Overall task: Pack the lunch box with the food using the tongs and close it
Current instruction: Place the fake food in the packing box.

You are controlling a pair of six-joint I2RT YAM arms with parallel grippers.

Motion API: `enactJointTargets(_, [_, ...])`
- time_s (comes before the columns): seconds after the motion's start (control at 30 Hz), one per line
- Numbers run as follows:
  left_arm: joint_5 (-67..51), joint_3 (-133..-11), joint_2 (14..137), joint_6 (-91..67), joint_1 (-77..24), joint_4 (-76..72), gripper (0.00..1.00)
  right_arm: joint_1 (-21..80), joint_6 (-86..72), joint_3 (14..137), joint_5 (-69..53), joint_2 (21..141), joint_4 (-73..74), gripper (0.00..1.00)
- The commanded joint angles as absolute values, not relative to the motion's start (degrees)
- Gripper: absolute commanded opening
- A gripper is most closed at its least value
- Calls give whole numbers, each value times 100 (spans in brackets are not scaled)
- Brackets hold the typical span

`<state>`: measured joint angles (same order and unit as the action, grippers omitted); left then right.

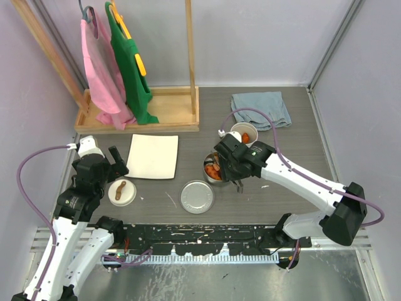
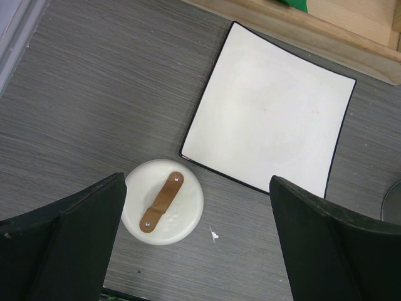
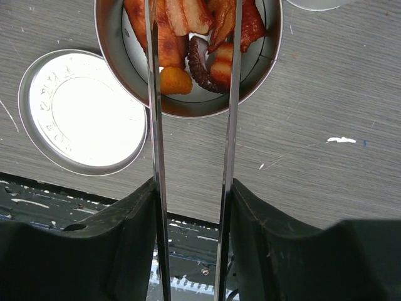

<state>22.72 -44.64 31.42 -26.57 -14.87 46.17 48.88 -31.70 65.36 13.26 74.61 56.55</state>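
My right gripper [image 3: 191, 188] is part open around the tongs [image 3: 153, 125], one finger pressing each thin arm. The two arms stand apart and reach over the steel tin [image 3: 266, 75], which holds orange, red and brown food [image 3: 188, 25]. In the top view this gripper [image 1: 229, 166] hangs over the tin [image 1: 207, 164]. The flat steel lid [image 1: 197, 196] lies left of the tin. The white tub [image 1: 237, 130] stands behind it with an orange piece [image 1: 247, 137] inside. My left gripper [image 2: 197, 182] is open above the white lid with the brown handle [image 2: 164, 200], holding nothing.
A white square plate [image 1: 153, 155] lies between the two arms. A wooden rack [image 1: 163, 110] with pink and green garments stands at the back left. A blue cloth [image 1: 261, 108] lies at the back right. The black base rail [image 1: 200, 235] runs along the near edge.
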Motion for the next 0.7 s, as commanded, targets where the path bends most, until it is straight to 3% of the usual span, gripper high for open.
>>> enactJointTargets(0.0, [2285,-4491,3129,-2707,-1466,4474,98,4860,-3276,6848,1655,7069,5524,51])
enactJointTargets(0.27, [2253,-4490,3146,-2707,-1466,4465,98,4852,-3345,7623,2190,6206,5800,49])
enactJointTargets(0.5, [2250,-4485,3138,-2698,-1466,4467,98,4760,-3331,7733,3949,5506,5991,48])
enactJointTargets(0.67, [2243,-4490,3146,-2698,-1466,4477,98,4515,-3503,7529,4544,5458,6110,47])
